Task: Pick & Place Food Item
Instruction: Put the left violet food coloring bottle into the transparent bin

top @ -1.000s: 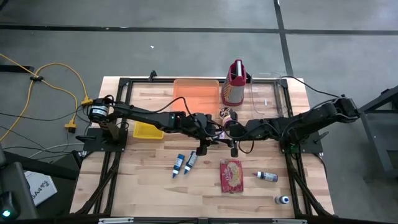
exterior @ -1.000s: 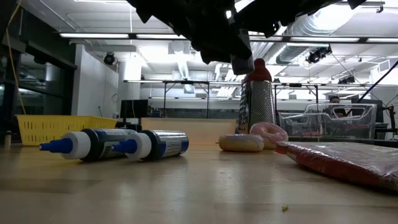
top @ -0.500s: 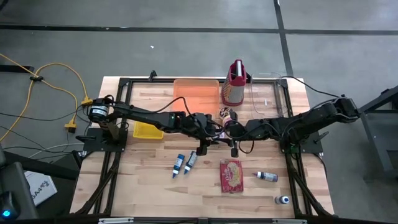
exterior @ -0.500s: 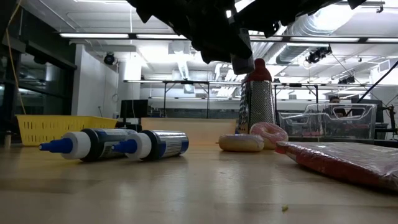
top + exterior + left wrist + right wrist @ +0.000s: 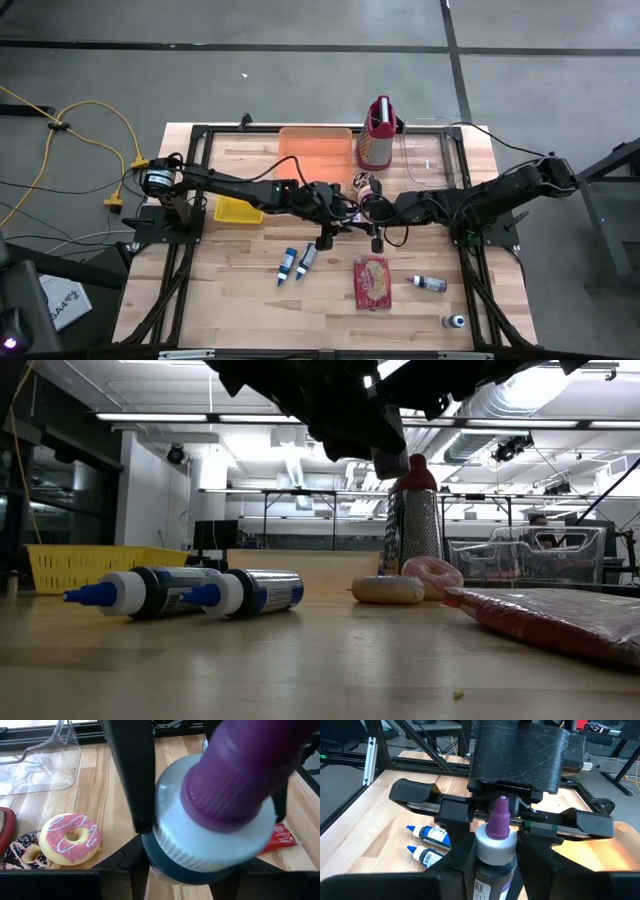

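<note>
Gripper inspection first: found the right gripper (image 5: 374,212) clamped on a purple-capped bottle (image 5: 494,851) above mid-tabletop. Found the left gripper (image 5: 341,208) facing it nose to nose, fingers (image 5: 411,791) partly open, cap end close to its camera. Noted no change from one second ago in either arm's position, only the right gripper closing on the bottle.

Located the pink donut (image 5: 71,837) lying flat on the tabletop (image 5: 250,290), ungrasped, just beyond the grippers and touching a chocolate donut (image 5: 20,856). Same position as earlier.

Recorded a red-topped grater (image 5: 377,135) upright near the donuts, an orange tray (image 5: 315,148) and a clear container (image 5: 428,152) either side of it. Logged two blue-tipped bottles (image 5: 297,262), a red packet (image 5: 371,281) and a yellow basket (image 5: 238,210) elsewhere, all unmoved.
</note>
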You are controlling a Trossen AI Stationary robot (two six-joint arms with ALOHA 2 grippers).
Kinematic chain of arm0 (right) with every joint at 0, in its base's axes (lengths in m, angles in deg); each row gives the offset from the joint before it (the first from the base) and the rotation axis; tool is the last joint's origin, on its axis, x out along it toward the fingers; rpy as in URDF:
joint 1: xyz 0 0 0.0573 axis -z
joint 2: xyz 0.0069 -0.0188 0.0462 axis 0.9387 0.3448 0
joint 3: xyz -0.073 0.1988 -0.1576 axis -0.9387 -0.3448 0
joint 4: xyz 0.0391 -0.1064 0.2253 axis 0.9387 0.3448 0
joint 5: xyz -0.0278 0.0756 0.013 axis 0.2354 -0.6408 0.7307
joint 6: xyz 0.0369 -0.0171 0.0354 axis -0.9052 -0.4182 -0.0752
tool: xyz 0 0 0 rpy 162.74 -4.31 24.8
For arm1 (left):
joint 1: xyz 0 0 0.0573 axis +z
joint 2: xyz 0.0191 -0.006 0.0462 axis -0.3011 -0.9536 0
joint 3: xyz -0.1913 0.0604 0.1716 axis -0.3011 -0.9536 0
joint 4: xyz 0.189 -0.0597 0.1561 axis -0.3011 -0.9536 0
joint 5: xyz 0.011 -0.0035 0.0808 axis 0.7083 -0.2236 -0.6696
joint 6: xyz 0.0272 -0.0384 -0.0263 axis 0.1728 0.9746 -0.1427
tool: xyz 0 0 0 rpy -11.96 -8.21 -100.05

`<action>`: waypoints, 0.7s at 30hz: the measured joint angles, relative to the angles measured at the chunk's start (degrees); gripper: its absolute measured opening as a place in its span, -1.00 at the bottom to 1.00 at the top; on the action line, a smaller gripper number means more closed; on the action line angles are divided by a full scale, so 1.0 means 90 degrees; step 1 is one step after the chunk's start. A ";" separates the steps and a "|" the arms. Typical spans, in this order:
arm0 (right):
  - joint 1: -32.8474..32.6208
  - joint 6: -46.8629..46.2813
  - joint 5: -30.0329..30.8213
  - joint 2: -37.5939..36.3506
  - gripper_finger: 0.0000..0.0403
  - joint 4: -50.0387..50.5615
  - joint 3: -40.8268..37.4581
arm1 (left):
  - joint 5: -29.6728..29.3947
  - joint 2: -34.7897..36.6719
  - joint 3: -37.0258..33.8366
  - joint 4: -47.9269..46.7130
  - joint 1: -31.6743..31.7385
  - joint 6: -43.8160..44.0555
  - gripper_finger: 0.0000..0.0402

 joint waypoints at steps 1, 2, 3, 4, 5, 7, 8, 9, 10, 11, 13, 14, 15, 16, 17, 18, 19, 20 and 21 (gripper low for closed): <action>0.0000 0.0000 -0.0003 0.0000 -0.45 -0.0003 0.0000 | 0.0017 0.0000 0.0000 0.0002 -0.0002 -0.0042 -0.22; 0.0000 0.0001 -0.0014 0.0000 -0.45 -0.0007 0.0000 | 0.0058 0.0000 0.0000 0.0005 -0.0004 -0.0084 -0.18; -0.0002 0.0001 -0.0034 0.0000 -0.46 -0.0005 0.0000 | 0.0115 0.0000 0.0000 0.0005 -0.0006 -0.0105 -0.15; -0.0004 0.0003 -0.0036 0.0000 -0.46 0.0000 0.0000 | 0.0143 0.0000 0.0000 0.0006 -0.0008 -0.0108 -0.11; -0.0005 0.0002 -0.0036 0.0000 -0.46 0.0007 0.0000 | 0.0155 0.0000 0.0000 0.0008 -0.0011 -0.0101 -0.07; -0.0005 0.0000 -0.0035 0.0000 -0.46 0.0024 0.0000 | 0.0163 0.0000 0.0000 0.0009 -0.0015 -0.0088 -0.02; -0.0005 0.0003 -0.0028 0.0000 -0.46 0.0024 0.0000 | 0.0163 0.0000 0.0000 0.0009 -0.0015 -0.0088 -0.01; -0.0005 0.0000 -0.0024 0.0000 -0.46 0.0025 0.0000 | 0.0163 0.0000 0.0000 0.0010 -0.0015 -0.0088 0.00; -0.0005 -0.0008 -0.0021 0.0000 -0.46 0.0030 0.0000 | 0.0163 0.0000 0.0000 0.0010 -0.0015 -0.0088 0.01; -0.0015 -0.0034 -0.0012 0.0000 -0.46 0.0041 0.0000 | 0.0165 0.0000 0.0000 0.0010 -0.0015 -0.0087 0.01; -0.0064 -0.0048 0.0028 0.0000 -0.47 0.0097 0.0000 | 0.0173 0.0000 0.0000 0.0010 -0.0016 -0.0079 0.02; -0.0109 -0.0050 0.0052 0.0000 -0.47 0.0146 0.0000 | 0.0186 0.0000 0.0000 0.0016 -0.0017 -0.0078 0.02; -0.0174 -0.0069 0.0107 0.0000 -0.47 0.0165 -0.0001 | 0.0190 0.0000 0.0000 0.0026 -0.0019 -0.0078 0.02; -0.0237 -0.0114 0.0181 0.0000 -0.47 0.0170 -0.0002 | 0.0194 0.0000 0.0000 0.0027 -0.0022 -0.0071 0.02; -0.0307 -0.0163 0.0284 -0.0018 -0.47 0.0200 -0.0002 | 0.0194 0.0000 0.0000 0.0027 -0.0022 -0.0063 0.02; -0.0380 -0.0193 0.0393 -0.0055 -0.47 0.0284 -0.0002 | 0.0192 0.0000 0.0000 0.0027 -0.0022 -0.0062 0.02; -0.0453 -0.0221 0.0518 -0.0081 -0.47 0.0362 -0.0002 | 0.0192 0.0000 0.0000 0.0024 -0.0022 -0.0061 0.02; -0.0529 -0.0260 0.0663 -0.0120 -0.47 0.0425 -0.0002 | 0.0192 0.0000 0.0002 0.0024 -0.0022 -0.0061 0.02; -0.0607 -0.0330 0.0787 -0.0180 -0.47 0.0534 -0.0002 | 0.0192 0.0000 0.0000 0.0022 -0.0022 -0.0061 0.02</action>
